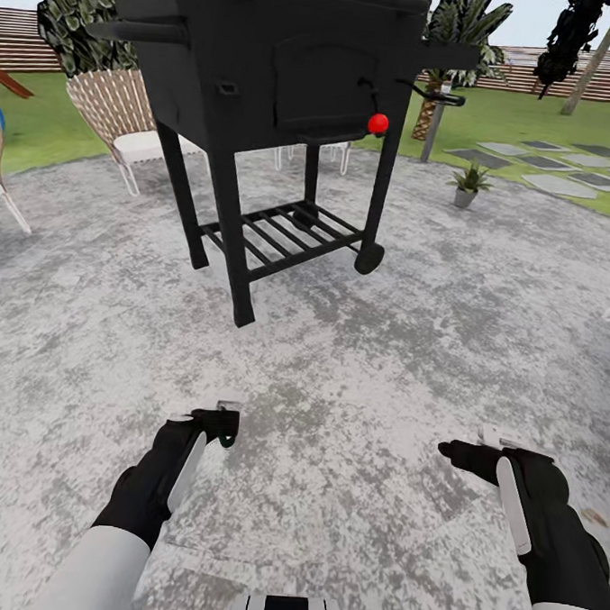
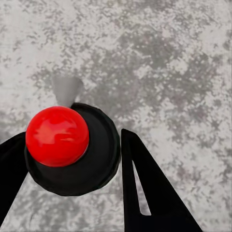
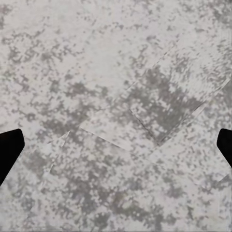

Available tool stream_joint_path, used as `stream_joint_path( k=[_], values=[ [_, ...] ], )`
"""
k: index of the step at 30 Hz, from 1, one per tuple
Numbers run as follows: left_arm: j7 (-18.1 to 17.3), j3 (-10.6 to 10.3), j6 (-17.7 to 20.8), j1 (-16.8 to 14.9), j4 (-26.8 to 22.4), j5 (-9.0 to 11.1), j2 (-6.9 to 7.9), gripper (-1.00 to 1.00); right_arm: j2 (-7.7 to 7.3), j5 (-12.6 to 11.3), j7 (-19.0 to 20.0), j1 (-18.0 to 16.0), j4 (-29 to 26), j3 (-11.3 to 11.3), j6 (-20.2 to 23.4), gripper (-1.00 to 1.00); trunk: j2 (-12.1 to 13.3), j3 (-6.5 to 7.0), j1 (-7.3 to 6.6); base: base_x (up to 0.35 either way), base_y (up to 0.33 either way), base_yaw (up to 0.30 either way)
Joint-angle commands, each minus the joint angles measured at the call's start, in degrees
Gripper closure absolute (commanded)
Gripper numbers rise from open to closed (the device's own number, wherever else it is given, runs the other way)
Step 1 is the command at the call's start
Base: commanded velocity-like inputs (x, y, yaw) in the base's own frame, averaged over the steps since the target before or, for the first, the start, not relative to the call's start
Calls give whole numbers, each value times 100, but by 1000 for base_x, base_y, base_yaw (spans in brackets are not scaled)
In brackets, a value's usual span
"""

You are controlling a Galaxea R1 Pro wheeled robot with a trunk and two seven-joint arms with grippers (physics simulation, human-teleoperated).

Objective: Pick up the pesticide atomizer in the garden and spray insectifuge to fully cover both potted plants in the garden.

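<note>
Facing a black barbecue grill (image 1: pixel 273 95) on mottled grey paving (image 1: pixel 384 346), the robot holds both arms low and forward, apparently in a travelling pose rather than a reach. The left gripper (image 1: pixel 215 423) hangs over bare paving with its jaws moderately apart and an object gripped; its wrist camera shows a red ball (image 2: pixel 57 136) on a black disc between the fingers, seemingly the atomizer. The right gripper (image 1: pixel 477 451) stands wide, empty. One potted plant (image 1: pixel 469 182) sits far right at the paving's edge, near the lawn (image 1: pixel 533 111) and stepping stones (image 1: pixel 566 163). The atomizer seems to be in hand already, so going to a plant to spray it likely comes next.
</note>
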Motion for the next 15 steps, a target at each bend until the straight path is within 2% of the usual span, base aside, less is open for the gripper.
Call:
stream_joint_path(
  k=[1,5,15],
  values=[
    [3,-3,26,-2,-6,3,0,100,0,-24,2,-3,-9,-6,26,-100,-2,-5,2,315,180,-56],
    [3,-3,26,-2,-6,4,0,100,0,-24,2,-3,-11,-6,28,-100,-2,-4,2,315,180,-185],
    [3,-5,26,-2,-6,2,0,100,0,-24,2,-3,-12,-8,26,-100,-2,-4,2,316,152,-264]
  ],
)
